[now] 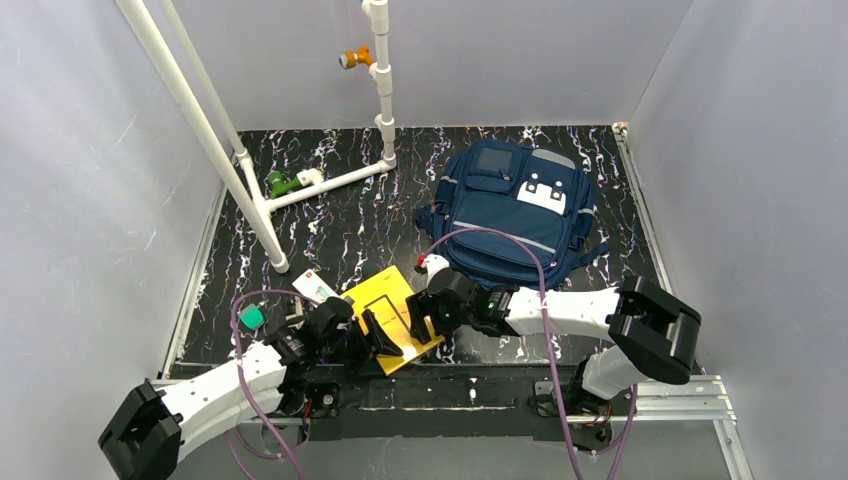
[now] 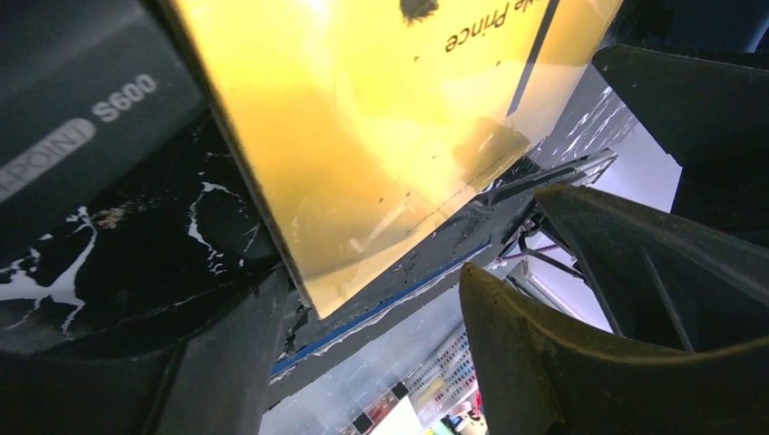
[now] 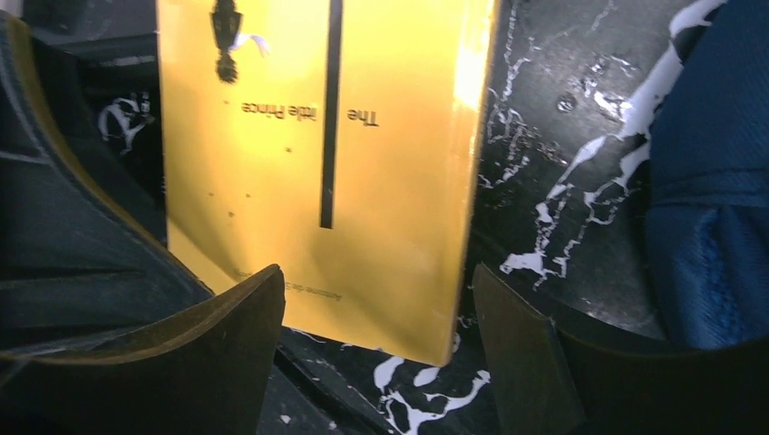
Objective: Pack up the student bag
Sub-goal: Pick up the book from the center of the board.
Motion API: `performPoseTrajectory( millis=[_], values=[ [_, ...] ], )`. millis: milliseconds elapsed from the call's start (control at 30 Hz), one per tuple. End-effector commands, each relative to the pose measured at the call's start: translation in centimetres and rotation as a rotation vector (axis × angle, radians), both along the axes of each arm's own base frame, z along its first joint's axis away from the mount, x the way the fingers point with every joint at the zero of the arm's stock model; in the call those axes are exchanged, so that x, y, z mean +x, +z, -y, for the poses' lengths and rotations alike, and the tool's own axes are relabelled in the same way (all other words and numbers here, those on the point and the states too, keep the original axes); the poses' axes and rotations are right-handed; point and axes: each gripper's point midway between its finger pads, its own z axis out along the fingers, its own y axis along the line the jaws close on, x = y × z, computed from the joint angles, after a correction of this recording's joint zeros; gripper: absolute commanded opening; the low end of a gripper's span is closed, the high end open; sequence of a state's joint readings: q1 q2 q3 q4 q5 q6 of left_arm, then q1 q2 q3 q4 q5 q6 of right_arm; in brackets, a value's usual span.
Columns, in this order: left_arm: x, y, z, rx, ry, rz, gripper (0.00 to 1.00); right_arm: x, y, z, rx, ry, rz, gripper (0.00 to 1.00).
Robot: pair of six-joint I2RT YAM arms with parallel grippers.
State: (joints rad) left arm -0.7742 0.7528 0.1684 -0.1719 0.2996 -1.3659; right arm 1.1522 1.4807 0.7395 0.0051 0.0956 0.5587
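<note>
Toward the tabletop's far right corner lies the student bag [image 1: 515,215], probably soft and floppy, best pinched at a zip edge, while by the near edge the left claw [image 1: 380,337] and right claw [image 1: 420,318] gape wide at a yellow paperback's [image 1: 385,295] corners.

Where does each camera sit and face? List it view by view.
Top external: above and behind, looking down on table, yellow book, student bag; left arm and right arm show.
Left wrist: on the left arm, facing the book's corner; open left claw shows.
Right wrist: on the right arm, facing the book's cover; open right claw shows.
Shared: all see the book.
</note>
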Motion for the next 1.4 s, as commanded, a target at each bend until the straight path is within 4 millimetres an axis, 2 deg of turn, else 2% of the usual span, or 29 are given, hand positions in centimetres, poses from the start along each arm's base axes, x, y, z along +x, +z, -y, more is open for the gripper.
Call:
performPoseTrajectory(
  millis=[0, 200, 400, 500, 633, 767, 867, 1100, 1200, 1367],
  values=[
    [1.7, -1.6, -1.4, 0.067, 0.093, 0.066, 0.63, 1.0, 0.5, 0.4, -0.026, -0.006, 0.049, 0.84],
    [2.5, 1.0, 0.5, -0.04, 0.055, 0.127, 0.45, 0.0, -1.2, -0.7, 0.016, 0.007, -0.037, 0.81],
    [3.5, 5.1, 2.2, -0.148, 0.04, 0.197, 0.43, -1.6, -1.9, -1.7, 0.073, 0.042, -0.122, 0.79],
    [3.9, 6.5, 2.7, -0.165, 0.034, 0.219, 0.43, -1.8, -1.4, -1.8, 0.094, 0.043, -0.133, 0.77],
    [4.8, 7.9, 3.3, -0.169, 0.023, 0.26, 0.43, -2.0, -0.5, -1.3, 0.113, 0.027, -0.136, 0.68],
    [6.0, 8.4, 3.6, -0.144, 0.024, 0.309, 0.43, -2.2, 0.4, -0.6, 0.136, 0.006, -0.131, 0.61],
    [6.7, 8.0, 3.7, -0.114, 0.027, 0.315, 0.43, -2.3, 0.4, -0.3, 0.139, 0.003, -0.131, 0.57],
    [8.7, 8.6, 4.7, -0.074, 0.017, 0.373, 0.43, -3.4, -0.2, -0.9, 0.192, 0.03, -0.188, 0.45],
    [9.0, 9.0, 5.1, -0.075, 0.004, 0.39, 0.4, -3.5, -0.1, -1.1, 0.202, 0.039, -0.193, 0.43],
    [9.9, 11.0, 5.4, -0.086, 0.016, 0.477, 0.33, -3.7, -0.1, -1.5, 0.213, 0.051, -0.204, 0.41]
  ],
)
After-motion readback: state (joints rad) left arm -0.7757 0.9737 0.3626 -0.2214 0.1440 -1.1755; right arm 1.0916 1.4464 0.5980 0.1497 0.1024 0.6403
